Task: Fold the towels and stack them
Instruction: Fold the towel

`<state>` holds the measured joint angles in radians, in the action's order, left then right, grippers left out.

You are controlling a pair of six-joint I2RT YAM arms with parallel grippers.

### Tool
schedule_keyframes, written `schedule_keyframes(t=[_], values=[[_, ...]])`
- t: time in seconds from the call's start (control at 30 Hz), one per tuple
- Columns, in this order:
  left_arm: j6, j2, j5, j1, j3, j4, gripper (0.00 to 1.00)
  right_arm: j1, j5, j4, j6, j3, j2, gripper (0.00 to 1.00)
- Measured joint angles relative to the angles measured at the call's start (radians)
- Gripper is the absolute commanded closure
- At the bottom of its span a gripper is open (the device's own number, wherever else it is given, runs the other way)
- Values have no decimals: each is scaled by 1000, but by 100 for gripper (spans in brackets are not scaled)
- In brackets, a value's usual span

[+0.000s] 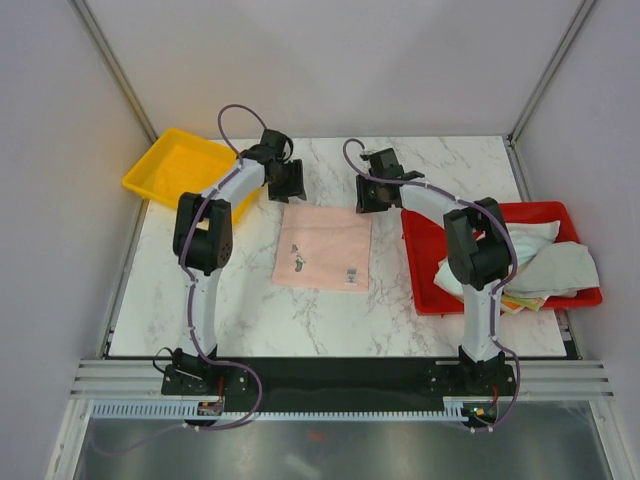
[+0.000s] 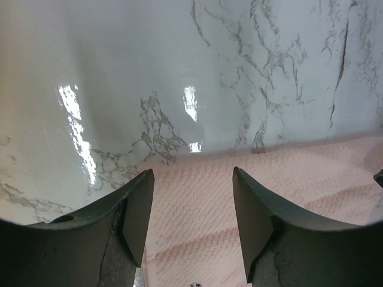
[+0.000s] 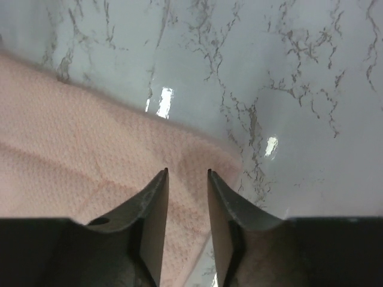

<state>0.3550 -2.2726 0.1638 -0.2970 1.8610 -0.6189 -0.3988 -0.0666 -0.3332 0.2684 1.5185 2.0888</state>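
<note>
Counter [image 1: 280, 320]: white marble, pink towel [image 1: 323, 248] flat at centre.
Left fingers [image 2: 139, 206]: spread wide, empty, over towel's far edge.
Right fingers [image 3: 157, 206]: narrow gap, empty, above far corner.
Red tray [image 1: 420, 262]: more towels [image 1: 545, 262] heaped.

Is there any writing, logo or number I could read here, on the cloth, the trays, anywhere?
No text can be read in any view.
Pink towel: two small dark printed marks, too small to tell whether they are words or pictures.
Yellow tray: no lettering visible.
Red tray: no lettering visible.
</note>
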Motion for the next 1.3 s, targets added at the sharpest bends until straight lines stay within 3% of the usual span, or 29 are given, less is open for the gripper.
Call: schedule_keyframes(t=[0.13,0.33,0.63,1.03,1.3], values=[[-89,7,1,2,40,-2,37,22,-74,-60,-83,44,-1,51],[-211,6,11,14,91,-15,38,63,-156,-147,-194,124,13,55],[-352,-57,138,57,103,-41,43,152,-299,-245,-325,235,135,58],[-424,-92,215,61,104,-60,52,166,-432,-304,-373,279,195,58],[-451,-92,221,66,104,-67,52,165,-462,-324,-379,320,220,55]])
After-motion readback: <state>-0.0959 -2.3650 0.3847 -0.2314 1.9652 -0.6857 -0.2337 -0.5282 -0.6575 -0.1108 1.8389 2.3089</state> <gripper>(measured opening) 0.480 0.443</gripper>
